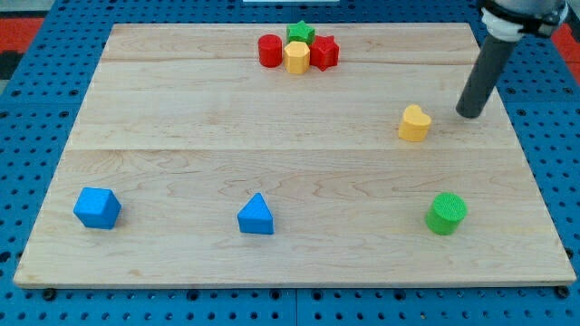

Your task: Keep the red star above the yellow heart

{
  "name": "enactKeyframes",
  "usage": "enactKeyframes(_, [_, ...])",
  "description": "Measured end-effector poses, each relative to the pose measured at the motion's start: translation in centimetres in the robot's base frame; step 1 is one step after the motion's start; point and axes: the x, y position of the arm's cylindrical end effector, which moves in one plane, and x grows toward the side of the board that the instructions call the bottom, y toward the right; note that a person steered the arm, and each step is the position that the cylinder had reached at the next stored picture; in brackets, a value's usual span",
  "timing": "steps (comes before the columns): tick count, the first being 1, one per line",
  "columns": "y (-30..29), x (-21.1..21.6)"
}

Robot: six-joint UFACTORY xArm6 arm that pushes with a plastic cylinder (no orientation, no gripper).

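The red star (324, 52) sits near the view's top centre, in a tight cluster with a yellow hexagon (296, 57), a red cylinder (269, 51) and a green star (300, 33). The yellow heart (414, 123) lies alone at the view's right, lower than the red star and to its right. My tip (470, 115) rests on the board just to the right of the yellow heart, a small gap apart from it. The dark rod rises from it toward the view's top right corner.
A blue cube (97, 208) lies at the view's bottom left. A blue triangular block (256, 215) lies at the bottom centre. A green cylinder (446, 214) lies at the bottom right. The wooden board (181, 118) sits on a blue pegboard.
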Motion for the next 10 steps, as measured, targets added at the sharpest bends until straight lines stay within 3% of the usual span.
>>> enactKeyframes(1, [-0.2, -5.5])
enactKeyframes(3, [-9.8, -12.6])
enactKeyframes(6, [-17.1, -15.6])
enactKeyframes(10, [-22.3, -15.9])
